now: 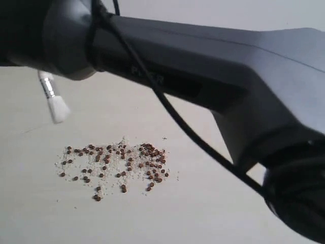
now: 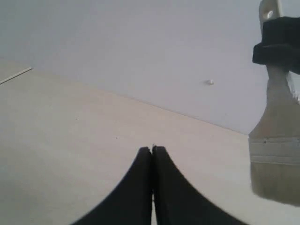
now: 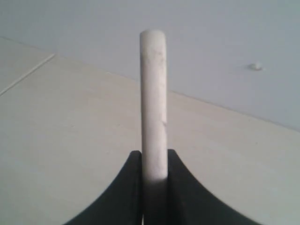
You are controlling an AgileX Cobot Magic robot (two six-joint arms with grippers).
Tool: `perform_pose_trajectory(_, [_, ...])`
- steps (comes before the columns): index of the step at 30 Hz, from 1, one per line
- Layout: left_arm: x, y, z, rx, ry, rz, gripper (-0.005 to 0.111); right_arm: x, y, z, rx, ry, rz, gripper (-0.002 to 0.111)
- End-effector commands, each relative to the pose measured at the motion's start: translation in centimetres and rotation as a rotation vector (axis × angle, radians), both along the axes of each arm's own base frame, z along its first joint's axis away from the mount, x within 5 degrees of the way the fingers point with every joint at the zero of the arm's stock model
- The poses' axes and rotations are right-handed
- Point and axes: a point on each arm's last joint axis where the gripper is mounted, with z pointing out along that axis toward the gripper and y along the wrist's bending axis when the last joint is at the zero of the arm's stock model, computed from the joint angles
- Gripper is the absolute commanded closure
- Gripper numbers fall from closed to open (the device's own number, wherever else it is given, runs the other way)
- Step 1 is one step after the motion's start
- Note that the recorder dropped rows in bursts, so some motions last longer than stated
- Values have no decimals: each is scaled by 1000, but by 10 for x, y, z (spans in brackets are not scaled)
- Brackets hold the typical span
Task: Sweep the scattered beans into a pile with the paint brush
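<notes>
Though only exterior shows beans [image 1: 114, 165], wrists show paint brush [image 3: 153, 103] handle

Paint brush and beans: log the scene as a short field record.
brush: wide flat white-bristled paint brush, grey metal ferrule, white handle
held by: right tool, shut on the handle
left tool: shut, empty
beans: small round reddish-brown beans, scattered among pale crumbs on the light table
brush to beans: apart, bristles clear of them
</notes>
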Motion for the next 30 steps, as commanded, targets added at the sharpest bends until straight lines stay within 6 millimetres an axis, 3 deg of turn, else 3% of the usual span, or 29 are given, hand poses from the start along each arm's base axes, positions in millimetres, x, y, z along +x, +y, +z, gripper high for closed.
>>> perform_pose_trajectory(1, [-1,0,1,7,-11,-5,107,-25,3,23,140,3,-41,108])
perform_pose_trajectory(9, [-1,0,1,7,-11,-5,107,-49,0,31,242,-41,-219,108])
perform_pose_trajectory(11, [-1,0,1,7,-11,-5,107,-54,3,20,270,-35,-237,108])
perform_pose_trajectory(14, [-1,0,1,7,-11,-5,107,-66,4,-18,230,-46,-245,108])
perform_pose_trajectory(18, [-1,0,1,7,-11,-5,107,-70,-14,-49,220,-98,-264,108])
perform_pose_trajectory(23, [-1,0,1,7,-11,-5,107,-77,-45,-30,287,-215,-236,108])
perform_pose_trajectory(26, [-1,0,1,7,-11,-5,107,-76,-55,-35,251,-257,-302,108])
perform_pose_trajectory(30, [-1,0,1,7,-11,-5,107,-76,-54,-45,211,-280,-283,108])
